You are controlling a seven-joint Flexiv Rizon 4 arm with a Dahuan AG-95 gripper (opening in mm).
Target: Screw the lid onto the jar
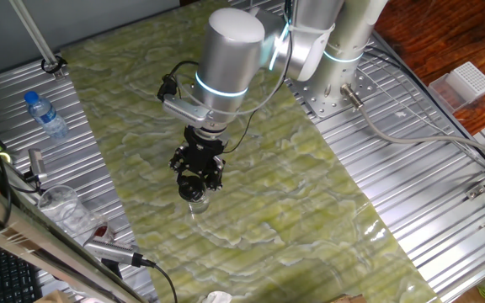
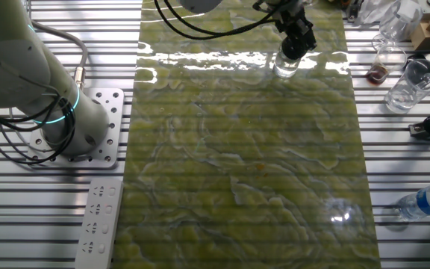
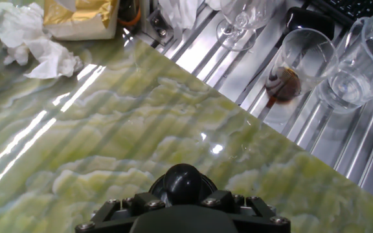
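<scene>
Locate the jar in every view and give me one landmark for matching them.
One fixed view: the jar sits at centre-left on the green mat, directly under the tool.
The other fixed view: top, right of centre, below the tool.
Hand view: the jar itself is hidden; only the lid shows at bottom centre.
Shared landmark: the green marbled mat.

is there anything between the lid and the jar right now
Nothing visible does. The gripper is right over the jar on the green mat, with the black lid at its tip. The cups and the bottle stand off to the side, on the metal slats.
</scene>
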